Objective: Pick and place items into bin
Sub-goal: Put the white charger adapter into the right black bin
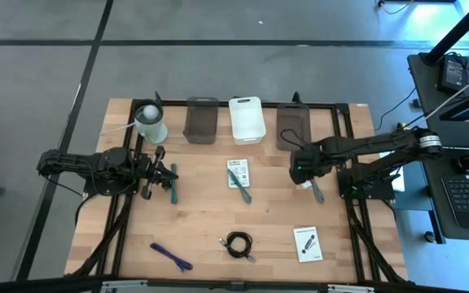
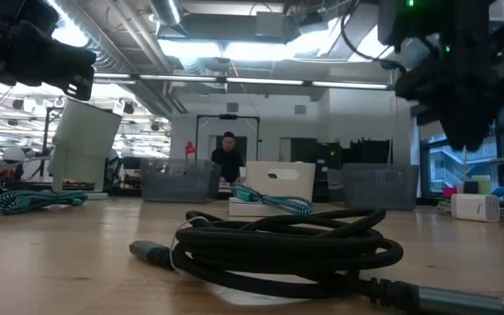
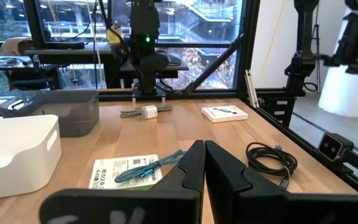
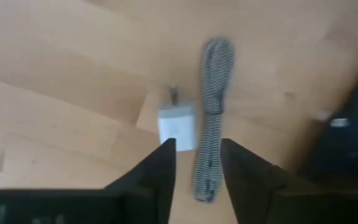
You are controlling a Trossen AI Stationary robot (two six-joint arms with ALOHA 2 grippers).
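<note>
My right gripper [image 4: 197, 149] is open and empty, hanging over a small white plug [image 4: 178, 124] and a grey braided cable bundle [image 4: 213, 118] that lie side by side on the table near its right edge [image 1: 314, 191]. My left gripper [image 3: 204, 146] is shut and empty at the table's left [image 1: 161, 172], next to a teal bundle [image 1: 173, 183]. A second teal bundle lies on a white card [image 1: 238, 175]. A coiled black cable [image 1: 238, 244], a purple stick [image 1: 171, 256] and another white card [image 1: 306, 242] lie near the front edge.
Three bins stand in a row at the far edge: a grey one [image 1: 201, 120], a white one [image 1: 247, 120] and a dark one [image 1: 293, 126]. A lamp with a white bulb [image 1: 149, 122] stands at the far left. A person stands in the room beyond [image 2: 227, 156].
</note>
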